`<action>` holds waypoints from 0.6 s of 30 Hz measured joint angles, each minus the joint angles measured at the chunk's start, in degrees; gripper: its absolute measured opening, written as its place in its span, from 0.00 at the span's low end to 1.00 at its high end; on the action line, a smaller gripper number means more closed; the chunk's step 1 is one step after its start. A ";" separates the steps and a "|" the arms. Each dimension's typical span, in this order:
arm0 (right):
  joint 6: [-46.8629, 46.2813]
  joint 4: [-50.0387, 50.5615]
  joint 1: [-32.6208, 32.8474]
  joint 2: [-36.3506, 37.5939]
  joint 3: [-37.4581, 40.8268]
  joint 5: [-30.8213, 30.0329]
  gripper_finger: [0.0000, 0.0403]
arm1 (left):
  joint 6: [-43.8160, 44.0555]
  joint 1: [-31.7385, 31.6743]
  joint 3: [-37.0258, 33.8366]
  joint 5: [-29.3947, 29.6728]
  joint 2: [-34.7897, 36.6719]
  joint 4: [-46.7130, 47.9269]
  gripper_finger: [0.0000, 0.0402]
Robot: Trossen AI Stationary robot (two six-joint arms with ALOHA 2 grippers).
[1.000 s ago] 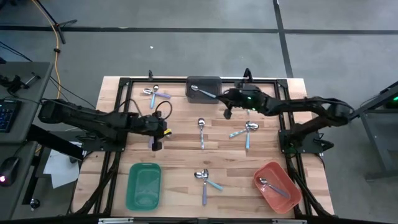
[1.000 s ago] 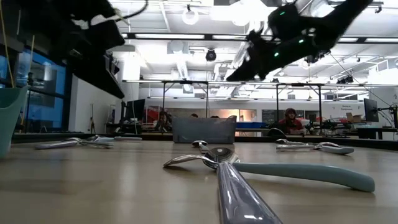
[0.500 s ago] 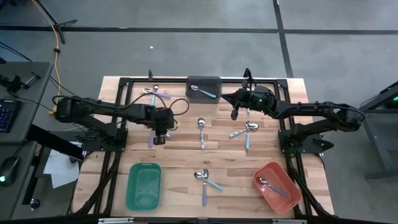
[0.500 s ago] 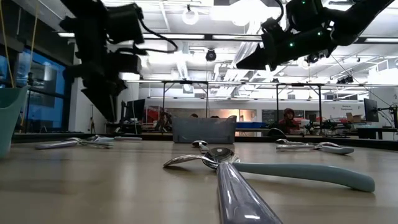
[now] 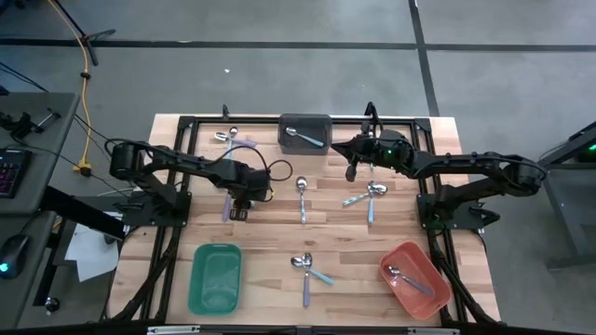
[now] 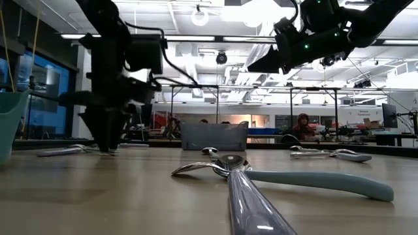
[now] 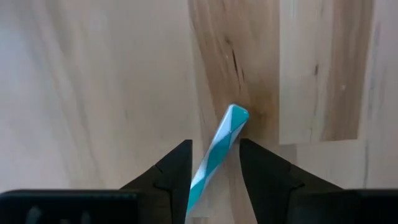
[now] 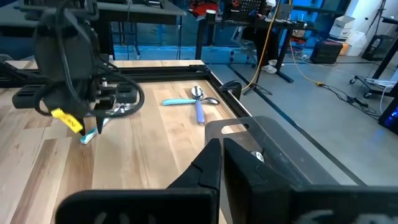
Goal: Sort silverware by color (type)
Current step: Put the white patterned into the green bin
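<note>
A spoon with a light blue handle (image 7: 227,127) lies on the wooden table left of the middle (image 5: 227,207). My left gripper (image 7: 214,146) points straight down over it, open, with one finger on each side of the handle near its free end. It also shows in the high view (image 5: 238,210) and in the low view (image 6: 108,145), down at the table top. My right gripper (image 5: 352,171) hangs shut and empty above the table beside the dark grey bin (image 5: 304,130); its fingers (image 8: 222,142) point roughly level.
Spoons lie singly or in pairs at the far left (image 5: 233,140), the middle (image 5: 302,197), right of the middle (image 5: 368,197) and the near middle (image 5: 307,268). The grey bin and the red bin (image 5: 414,279) each hold a spoon. A green bin (image 5: 215,277) stands near left.
My left gripper has come down to the table top over the blue-handled spoon, tipping from a slant until it points straight down. My right gripper has shifted a little toward the right edge. The spoons have stayed put.
</note>
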State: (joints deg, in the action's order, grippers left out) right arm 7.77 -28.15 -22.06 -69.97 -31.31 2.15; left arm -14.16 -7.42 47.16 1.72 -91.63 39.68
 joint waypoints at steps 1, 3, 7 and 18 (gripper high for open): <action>0.01 -0.01 0.00 0.00 0.00 0.00 0.00 | -0.39 0.00 0.00 0.02 -0.54 0.03 0.31; -0.05 0.01 0.00 0.00 0.00 0.00 0.00 | -1.27 0.00 0.18 -0.05 -1.63 -0.11 0.31; -0.24 0.01 0.00 0.00 0.00 0.00 0.00 | -3.08 0.23 0.29 0.26 -3.01 0.02 0.27; 0.00 0.01 0.00 -0.02 0.00 0.00 0.00 | -12.71 5.54 0.14 7.85 -2.93 1.38 0.04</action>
State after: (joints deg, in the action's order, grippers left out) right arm 7.77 -28.14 -22.06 -70.00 -31.31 2.15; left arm -26.86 -1.88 47.29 9.57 -94.57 41.06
